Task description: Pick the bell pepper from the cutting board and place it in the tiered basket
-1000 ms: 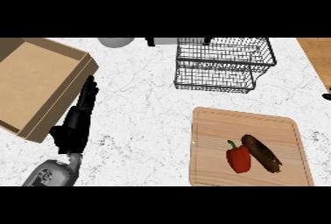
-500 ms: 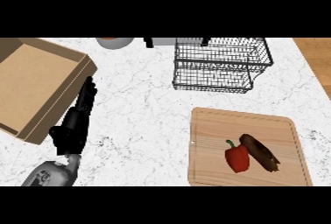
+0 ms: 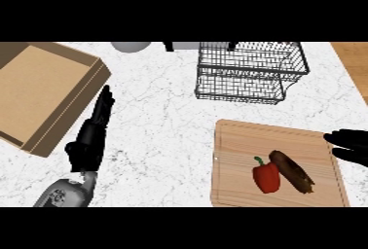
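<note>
Cardboard box (image 3: 39,95) (open), brown sausage (image 3: 292,171).

Light falls evenly and brightly over the white marble tabletop (image 3: 165,131), with no glare or hot spots. Shadows are soft and short: a faint grey one lies under the wire tiered basket (image 3: 248,73), and a thin dark edge runs along the left side of the cutting board (image 3: 287,141). Nothing looks out of focus, and straight edges stay straight near the borders.
</note>
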You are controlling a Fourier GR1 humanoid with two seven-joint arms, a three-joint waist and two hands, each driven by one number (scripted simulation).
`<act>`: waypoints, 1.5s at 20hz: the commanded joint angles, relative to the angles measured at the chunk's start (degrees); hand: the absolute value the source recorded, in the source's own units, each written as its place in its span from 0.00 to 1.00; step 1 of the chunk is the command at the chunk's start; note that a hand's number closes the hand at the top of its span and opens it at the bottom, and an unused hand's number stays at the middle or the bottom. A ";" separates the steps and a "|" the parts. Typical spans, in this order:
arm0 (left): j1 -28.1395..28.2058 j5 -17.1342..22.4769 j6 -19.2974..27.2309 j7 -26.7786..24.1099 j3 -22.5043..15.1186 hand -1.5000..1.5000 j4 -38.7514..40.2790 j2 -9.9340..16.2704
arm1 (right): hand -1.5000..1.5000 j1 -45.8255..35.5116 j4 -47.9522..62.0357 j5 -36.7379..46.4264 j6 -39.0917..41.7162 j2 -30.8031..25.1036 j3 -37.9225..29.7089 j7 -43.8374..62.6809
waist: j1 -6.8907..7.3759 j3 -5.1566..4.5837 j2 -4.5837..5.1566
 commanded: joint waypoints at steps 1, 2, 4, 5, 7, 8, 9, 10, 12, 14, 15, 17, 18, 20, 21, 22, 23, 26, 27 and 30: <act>1.78 -1.10 -0.95 2.59 1.21 0.50 -3.80 0.43 | 0.00 4.25 -7.84 2.61 0.65 3.10 1.25 4.42 | 0.30 0.00 0.02; 1.51 -1.76 -2.14 0.96 0.95 0.50 -1.96 -1.09 | 0.00 2.00 -5.54 4.27 2.04 3.32 1.87 3.34 | 0.46 0.00 0.12; 0.38 -2.13 -2.60 0.47 1.53 0.50 0.20 -2.74 | 0.00 -2.48 -2.34 5.98 2.44 2.91 3.80 4.02 | 0.74 -0.01 0.21; -0.89 -2.49 -2.63 -1.77 2.25 0.50 3.40 -4.12 | 0.00 0.16 -6.44 7.49 1.77 4.85 5.84 5.42 | 0.46 -0.02 0.20; -2.79 -3.33 -1.82 2.45 2.69 0.50 0.78 -2.87 | 0.00 1.40 -6.24 8.22 3.72 3.03 7.07 7.06 | 0.47 0.00 0.17; 0.37 -2.21 -3.15 2.60 3.21 0.50 -1.96 -1.92 | 0.00 1.75 -6.04 11.59 3.41 4.48 8.49 6.31 | 0.74 0.01 0.15; 1.00 -4.88 -1.00 0.83 0.59 0.50 -0.90 -3.79 | 0.00 5.44 -10.70 15.09 2.04 5.84 11.58 8.34 | 0.43 0.02 0.10; 1.81 -2.78 -4.36 -2.95 3.27 0.50 2.17 -3.30 | 0.00 2.43 -5.66 12.58 4.84 3.29 6.49 5.49 | 0.49 0.00 0.19; 1.73 -3.53 -3.80 3.80 2.94 0.50 -3.72 -2.69 | 0.00 5.17 -7.39 15.22 4.56 4.69 7.09 6.10 | 0.50 0.02 0.08; -0.89 -3.45 -5.66 -0.34 5.43 0.50 3.01 -3.25 | 0.00 4.30 -7.13 17.68 5.47 4.27 8.71 5.88 | 0.38 0.00 0.19; -0.67 -5.80 -3.66 1.35 4.04 0.50 1.50 -5.14 | 0.00 3.43 -5.60 16.81 6.50 4.29 6.85 5.10 | 0.44 0.01 0.16; -0.10 -5.66 -5.09 0.85 4.83 0.50 0.96 -5.44 | 0.00 7.24 -10.76 22.14 4.63 7.55 9.75 5.12 | 0.29 0.01 0.12; -1.11 -7.17 -3.66 3.94 4.14 0.50 0.20 -6.52 | 0.00 2.12 -5.93 20.65 6.02 6.16 8.27 5.09 | 0.54 0.01 0.17; -0.14 -4.84 -7.78 -0.23 7.00 0.50 2.54 -4.53 | 0.00 6.18 -6.39 29.10 3.99 5.91 9.76 -0.70 | 0.38 0.03 0.18; -3.73 -6.25 -6.42 1.50 6.64 0.50 3.99 -6.26 | 0.00 5.82 -3.79 32.97 1.95 5.33 10.16 -5.42 | 0.33 0.06 0.21; -2.15 -6.74 -6.11 5.46 5.77 0.50 -0.46 -5.78 | 0.00 8.69 -7.21 34.10 2.03 5.45 10.59 -4.84 | 0.31 0.06 0.11; -0.83 -5.18 -8.23 2.76 7.81 0.50 -0.26 -4.78 | 0.00 5.37 -2.84 37.07 0.02 5.16 11.71 -8.11 | 0.62 0.05 0.18; 0.61 -8.30 -6.83 4.23 6.45 0.50 -0.63 -6.85 | 0.00 8.01 -5.44 39.91 -1.03 6.41 12.30 -8.95 | 0.39 0.03 0.13; 0.27 -4.07 -10.80 -0.64 10.49 0.50 2.53 -5.01 | 0.00 8.14 -9.52 36.05 2.97 5.57 9.71 -6.09 | 0.19 -0.01 0.13; -0.67 -6.87 -9.21 1.77 9.62 0.50 2.30 -6.85 | 0.00 6.82 -1.30 45.79 -4.67 4.27 15.64 -15.80 | 0.50 0.04 0.22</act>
